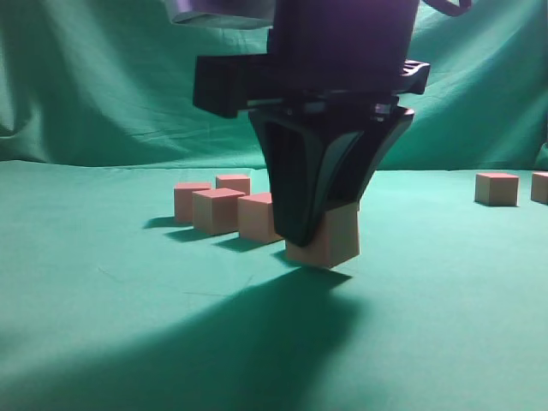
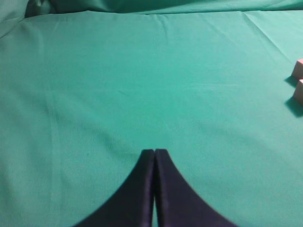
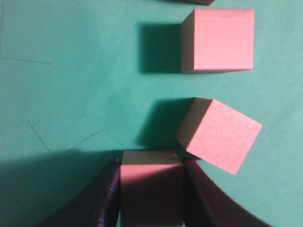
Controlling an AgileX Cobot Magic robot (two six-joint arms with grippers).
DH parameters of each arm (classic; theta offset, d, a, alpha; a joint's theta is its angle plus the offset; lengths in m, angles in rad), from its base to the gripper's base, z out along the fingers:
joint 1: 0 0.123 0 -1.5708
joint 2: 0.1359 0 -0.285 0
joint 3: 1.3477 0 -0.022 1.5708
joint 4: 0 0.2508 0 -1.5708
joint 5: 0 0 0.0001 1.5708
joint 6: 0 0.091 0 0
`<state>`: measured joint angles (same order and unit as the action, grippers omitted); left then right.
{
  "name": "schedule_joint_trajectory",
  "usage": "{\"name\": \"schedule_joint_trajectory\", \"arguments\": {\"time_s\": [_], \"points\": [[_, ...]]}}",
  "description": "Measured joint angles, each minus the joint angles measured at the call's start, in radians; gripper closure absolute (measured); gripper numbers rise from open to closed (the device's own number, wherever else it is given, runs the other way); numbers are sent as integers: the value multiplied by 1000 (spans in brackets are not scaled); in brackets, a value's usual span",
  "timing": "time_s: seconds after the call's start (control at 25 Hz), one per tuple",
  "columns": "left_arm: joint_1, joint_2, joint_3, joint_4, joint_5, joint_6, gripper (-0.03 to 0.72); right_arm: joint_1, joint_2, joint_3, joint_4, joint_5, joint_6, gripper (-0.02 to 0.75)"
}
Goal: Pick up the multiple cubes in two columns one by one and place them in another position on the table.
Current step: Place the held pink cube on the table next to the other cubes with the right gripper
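Observation:
My right gripper (image 1: pixel 313 238) (image 3: pixel 151 163) is shut on one cube (image 1: pixel 330 241) (image 3: pixel 151 189), its dark fingers (image 1: pixel 300 193) pressed against two opposite sides. The held cube is at or just above the green table (image 1: pixel 128 325). Just ahead of it in the right wrist view lie a skewed cube (image 3: pixel 220 135), close to the right fingertip, and a square-set cube (image 3: pixel 220 40). In the exterior view several cubes (image 1: pixel 217 210) stand in a group to the left. My left gripper (image 2: pixel 154 152) is shut on nothing, over bare cloth.
Two more cubes (image 1: pixel 497 188) sit apart at the far right of the table, and the left wrist view catches two cubes (image 2: pixel 298 80) at its right edge. A draped green backdrop (image 1: pixel 103 77) hangs behind.

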<state>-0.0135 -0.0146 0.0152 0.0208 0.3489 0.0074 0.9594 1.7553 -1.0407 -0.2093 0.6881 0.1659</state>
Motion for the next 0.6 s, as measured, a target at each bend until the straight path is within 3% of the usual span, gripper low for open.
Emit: {"name": "schedule_joint_trajectory", "arguments": {"time_s": [0.6], "points": [[0, 0, 0, 0, 0, 0, 688, 0, 5, 0, 10, 0, 0, 462]]}}
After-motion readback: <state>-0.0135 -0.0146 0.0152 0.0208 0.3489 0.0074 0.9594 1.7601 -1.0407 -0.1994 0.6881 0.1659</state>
